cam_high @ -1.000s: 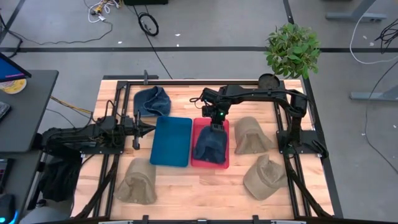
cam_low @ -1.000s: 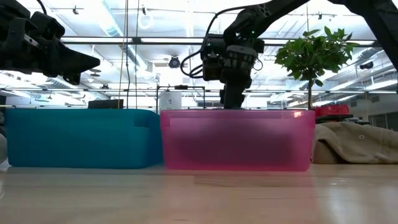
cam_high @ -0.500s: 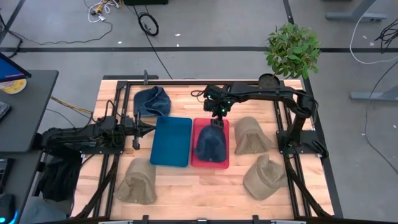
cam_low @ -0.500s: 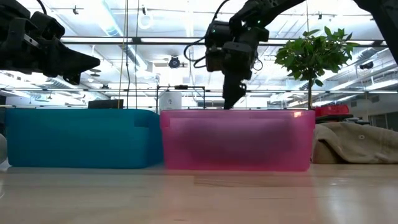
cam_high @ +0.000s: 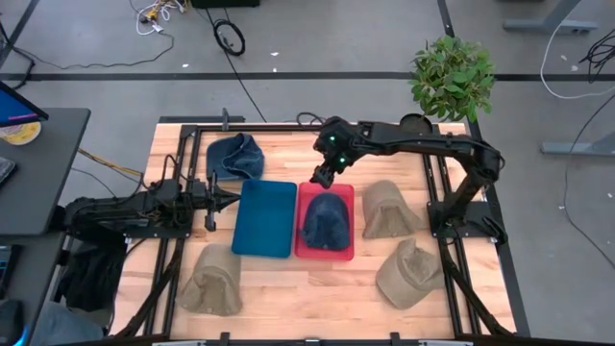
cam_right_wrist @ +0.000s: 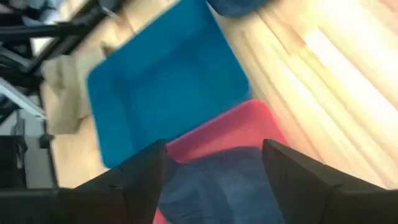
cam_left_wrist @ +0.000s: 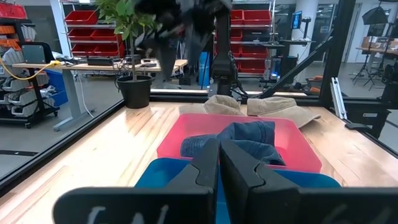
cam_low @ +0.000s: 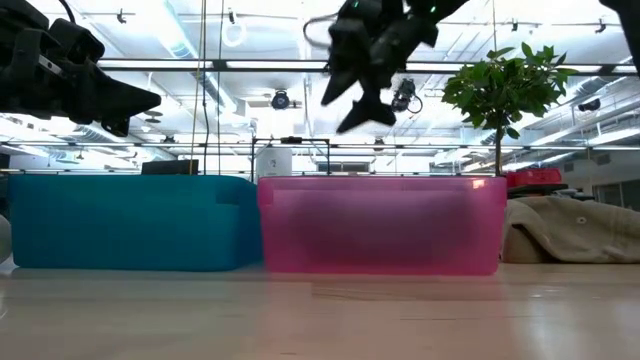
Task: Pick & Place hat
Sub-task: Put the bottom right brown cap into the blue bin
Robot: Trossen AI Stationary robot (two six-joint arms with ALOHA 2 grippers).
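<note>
A dark blue hat [cam_high: 327, 220] lies in the red bin [cam_high: 303, 248]; it also shows in the left wrist view [cam_left_wrist: 239, 138] and the right wrist view [cam_right_wrist: 217, 186]. A second blue hat [cam_high: 233, 156] lies at the table's far left. My right gripper [cam_high: 321, 176] is open and empty, raised above the red bin's far edge; it also shows in the low view [cam_low: 352, 100]. My left gripper [cam_high: 229, 200] is shut and empty, level, at the blue bin's [cam_high: 264, 218] left side.
Three tan hats lie on the table: near left [cam_high: 211, 279], right of the red bin [cam_high: 386, 208], near right [cam_high: 408, 273]. A potted plant [cam_high: 452, 77] stands at the far right corner. Black frame rails run along the table's sides.
My right gripper has let go of the dark blue hat, risen out of the red bin and moved toward the table's far edge, tipping as it went. The hat has settled in the red bin.
</note>
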